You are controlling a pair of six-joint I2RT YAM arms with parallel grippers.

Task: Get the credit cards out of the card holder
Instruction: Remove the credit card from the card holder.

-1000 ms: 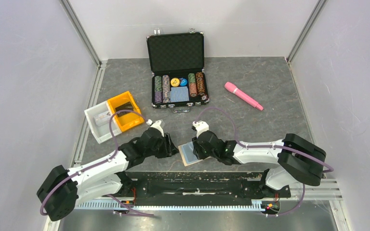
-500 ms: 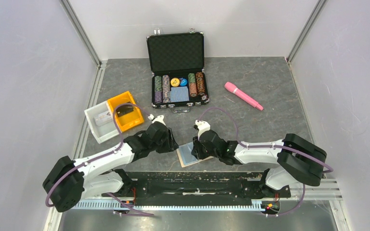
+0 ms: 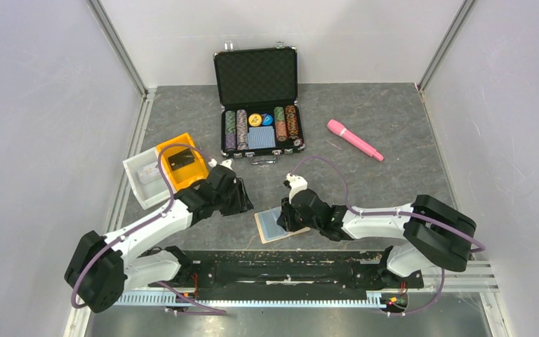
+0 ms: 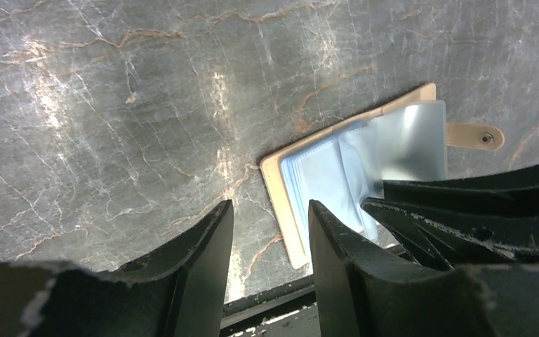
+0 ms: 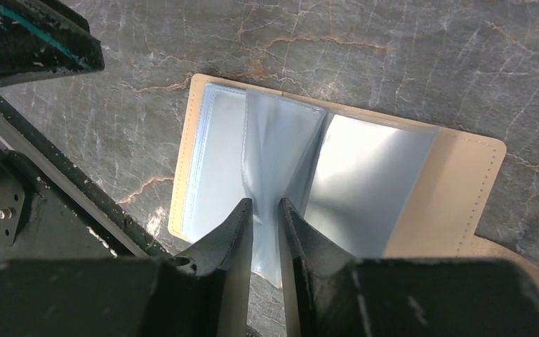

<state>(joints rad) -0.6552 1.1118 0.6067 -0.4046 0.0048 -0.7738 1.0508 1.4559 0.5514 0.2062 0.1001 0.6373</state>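
Observation:
The tan card holder [image 3: 270, 226] lies open near the table's front edge, its blue-grey clear sleeves fanned out [image 5: 214, 168] and its closing tab [image 4: 474, 135] pointing right. I cannot make out any credit cards inside the sleeves. My right gripper [image 3: 285, 217] hangs right over it, its jaws drawn narrow on one raised sleeve page [image 5: 277, 154] that fills the gap at my right gripper's tips [image 5: 265, 203]. My left gripper [image 3: 244, 206] stands open and empty over bare table just left of the holder, as its own view [image 4: 270, 210] shows.
An open black poker-chip case [image 3: 260, 105] stands at the back centre. A pink pen-like object [image 3: 354, 139] lies back right. An orange bin [image 3: 181, 163] and a white bin [image 3: 144, 179] sit at the left, close to my left arm. The table's front edge [image 5: 56, 182] runs beside the holder.
My left gripper has drawn back up and to the left, off the card holder. My right jaws have narrowed on the sleeve, and the holder has shifted slightly left.

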